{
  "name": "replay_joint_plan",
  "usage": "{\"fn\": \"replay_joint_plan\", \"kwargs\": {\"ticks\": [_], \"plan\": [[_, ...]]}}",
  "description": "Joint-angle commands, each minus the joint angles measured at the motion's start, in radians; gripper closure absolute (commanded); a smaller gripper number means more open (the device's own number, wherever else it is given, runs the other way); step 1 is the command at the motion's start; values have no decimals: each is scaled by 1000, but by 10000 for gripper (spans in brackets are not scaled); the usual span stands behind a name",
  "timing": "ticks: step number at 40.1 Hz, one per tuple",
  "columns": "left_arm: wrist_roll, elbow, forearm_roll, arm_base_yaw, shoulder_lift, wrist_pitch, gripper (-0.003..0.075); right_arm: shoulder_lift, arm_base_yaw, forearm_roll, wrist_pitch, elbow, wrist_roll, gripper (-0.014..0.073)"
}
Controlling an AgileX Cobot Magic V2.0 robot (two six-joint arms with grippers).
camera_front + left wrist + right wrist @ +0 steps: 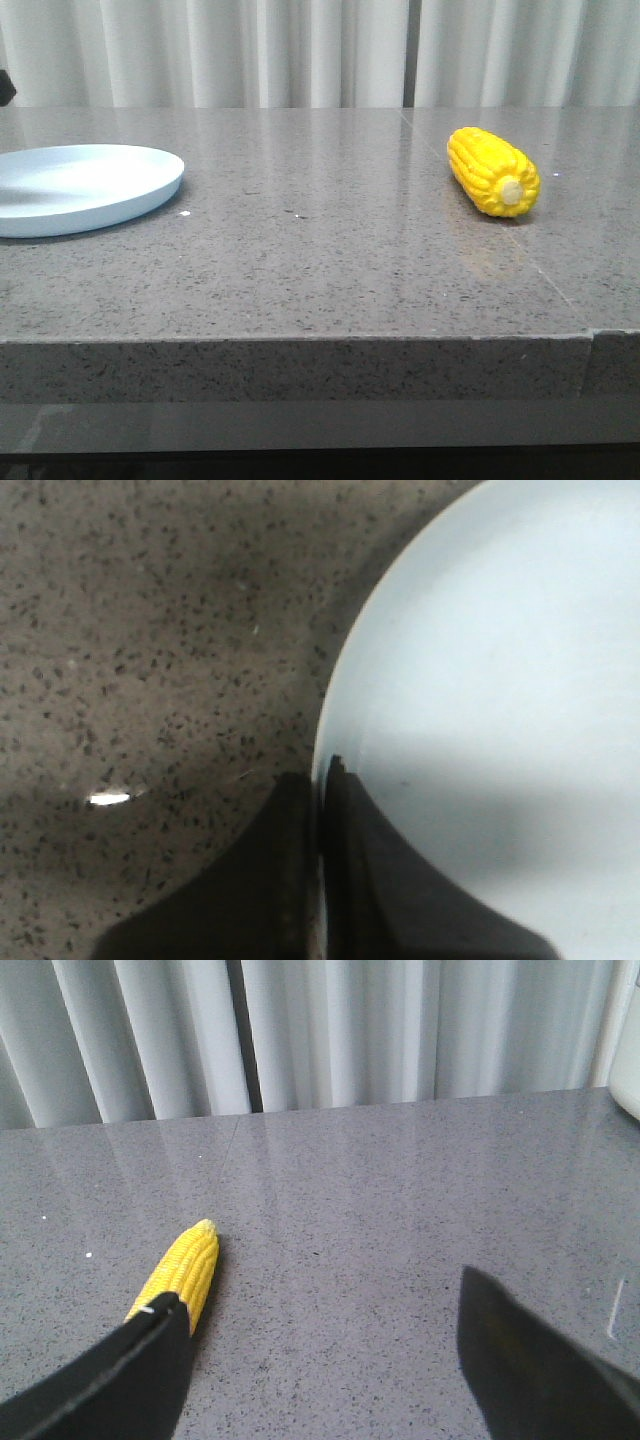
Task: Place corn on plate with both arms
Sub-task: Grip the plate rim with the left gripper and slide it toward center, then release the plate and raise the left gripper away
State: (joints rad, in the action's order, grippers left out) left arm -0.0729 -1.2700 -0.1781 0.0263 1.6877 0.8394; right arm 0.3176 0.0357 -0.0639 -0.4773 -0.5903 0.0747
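Note:
The corn (493,170) lies on the grey stone table at the right, its pale stub end facing the front. The pale blue plate (80,185) sits at the far left, cut off by the frame edge. Only a small part of my left gripper shows in the front view. In the right wrist view my right gripper (318,1290) is open and empty, and the corn (185,1265) lies beyond one finger (130,1370), which hides its near end. In the left wrist view my left gripper (322,770) is shut, its tips right at the plate's rim (345,670). I cannot tell whether it pinches the rim.
A white curtain (300,50) hangs behind the table. A seam (560,290) runs across the tabletop at the right, near the front edge. A dark arm part (5,88) shows at the far left edge. A pale object (630,1060) sits at the edge of the right wrist view.

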Motion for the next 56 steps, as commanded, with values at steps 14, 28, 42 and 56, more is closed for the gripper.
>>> {"fn": "replay_joint_plan", "kwargs": {"ticks": [14, 28, 42, 56], "plan": [[-29, -255, -206, -106, -67, 86, 741, 17, 2, -5, 84, -33, 2, 15], [10, -265, -221, -254, 63, 35, 739, 17, 2, -5, 84, -33, 2, 15], [8, -265, -219, -254, 124, 41, 524, 17, 2, -5, 84, -33, 2, 15], [14, -251, -5, -235, -75, 35, 424, 17, 2, -5, 84, -33, 2, 15]]}}
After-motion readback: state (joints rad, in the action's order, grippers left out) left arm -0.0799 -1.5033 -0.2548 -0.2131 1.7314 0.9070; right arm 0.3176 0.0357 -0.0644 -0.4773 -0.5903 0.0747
